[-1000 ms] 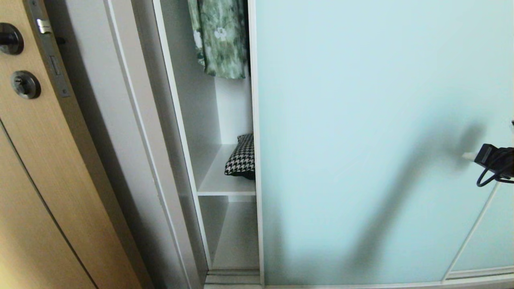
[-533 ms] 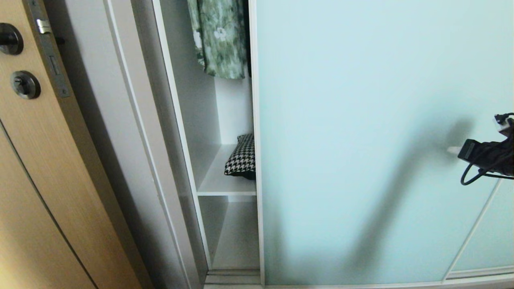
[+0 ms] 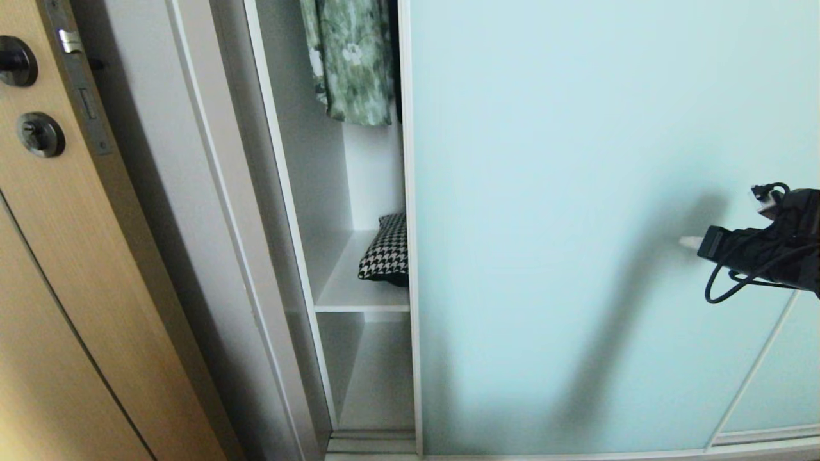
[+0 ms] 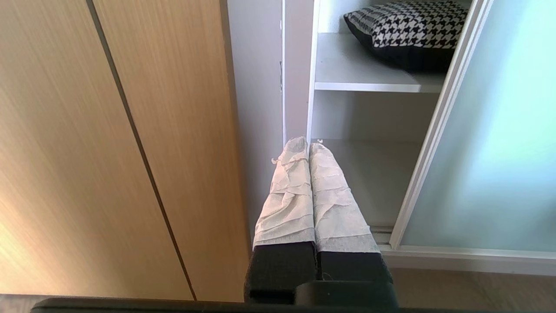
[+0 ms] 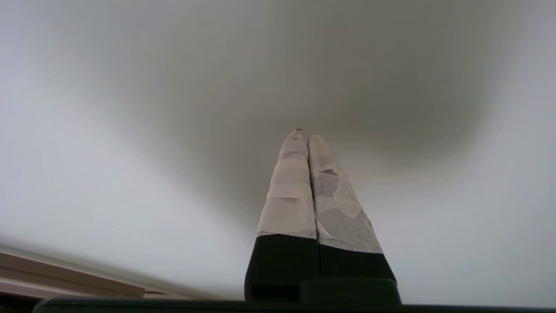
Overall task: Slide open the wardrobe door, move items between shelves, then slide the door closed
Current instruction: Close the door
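The sliding wardrobe door (image 3: 576, 192), a pale aqua frosted panel, covers most of the wardrobe and leaves a narrow gap at its left edge. In that gap a houndstooth cushion (image 3: 386, 251) lies on the upper white shelf (image 3: 346, 296), with a lower shelf (image 3: 378, 390) bare beneath it. My right gripper (image 3: 690, 242) is shut, its taped tips pointing left close against the glass; in the right wrist view the right gripper (image 5: 307, 135) faces only the blank door (image 5: 130, 108). My left gripper (image 4: 306, 143) is shut and parked low, pointing at the wardrobe's left wall below the cushion (image 4: 408, 21).
An oak door (image 3: 57, 288) with black handle hardware stands at the left, beside the white wardrobe side panel (image 3: 211, 224). A green floral garment (image 3: 349, 64) hangs in the gap. A second aqua panel (image 3: 788, 378) overlaps at the lower right.
My right gripper has moved left along the glass, further into the head view, and its shadow has followed. The door, the cushion and the left arm look unmoved.
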### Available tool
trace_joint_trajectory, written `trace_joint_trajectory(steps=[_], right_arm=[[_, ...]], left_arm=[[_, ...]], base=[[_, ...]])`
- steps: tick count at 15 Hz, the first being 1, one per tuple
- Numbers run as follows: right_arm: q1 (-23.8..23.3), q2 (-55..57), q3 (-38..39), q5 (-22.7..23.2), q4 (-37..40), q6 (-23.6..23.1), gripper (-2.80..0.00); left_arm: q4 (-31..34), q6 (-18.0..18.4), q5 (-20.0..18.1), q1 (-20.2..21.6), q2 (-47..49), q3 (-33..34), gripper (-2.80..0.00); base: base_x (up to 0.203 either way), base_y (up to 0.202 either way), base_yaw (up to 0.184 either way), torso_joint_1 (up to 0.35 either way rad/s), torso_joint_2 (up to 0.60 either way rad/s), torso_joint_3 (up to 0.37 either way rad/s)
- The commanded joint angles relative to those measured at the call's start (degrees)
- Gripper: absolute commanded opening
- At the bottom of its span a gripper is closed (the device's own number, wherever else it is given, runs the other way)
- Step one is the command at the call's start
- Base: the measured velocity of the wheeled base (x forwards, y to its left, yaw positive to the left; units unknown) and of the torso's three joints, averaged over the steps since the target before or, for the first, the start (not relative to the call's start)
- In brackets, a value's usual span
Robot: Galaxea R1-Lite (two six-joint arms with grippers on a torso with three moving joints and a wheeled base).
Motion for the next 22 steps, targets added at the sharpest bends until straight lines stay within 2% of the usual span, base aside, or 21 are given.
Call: trace_joint_trajectory(steps=[1,7,11,15,19,22], right_arm=[[2.07,-0.71,2.22,-0.56,-1.65,0.07,-2.80],[8.21,-3.22,5.12,-2.54,-2.61,0.07,-2.80],[8.17,-10.48,8.91,-2.38,-2.43,0.54,-2.80],[1.94,-21.53,13.32,-1.52,-2.38,5.60,-2.80],[-12.32,-24.84,14.18,-1.62,-2.46,9.01,-2.80],[-24.41,-17.32,6.05,-1.69,-2.51,9.54,-2.80]], left_arm=[[0.02,0.01,0.04,0.02,0.09,0.01,-2.80],[0.02,0.01,0.04,0.02,0.09,0.01,-2.80],[0.02,0.01,0.04,0.02,0.09,0.09,-2.80],[0.02,0.01,0.04,0.02,0.09,0.09,-2.80],[0.02,-0.01,0.04,0.02,0.09,0.07,-2.80],[0.02,0.01,0.04,0.02,0.09,0.08,-2.80]], base=[[0.000,0.000,0.000,0.000,0.00,0.000],[0.000,0.000,0.000,0.000,0.00,0.000],[0.000,0.000,0.000,0.000,0.00,0.000],[0.000,0.000,0.000,0.000,0.00,0.000],[0.000,0.000,0.000,0.000,0.00,0.000],[0.000,0.000,0.000,0.000,0.00,0.000]])
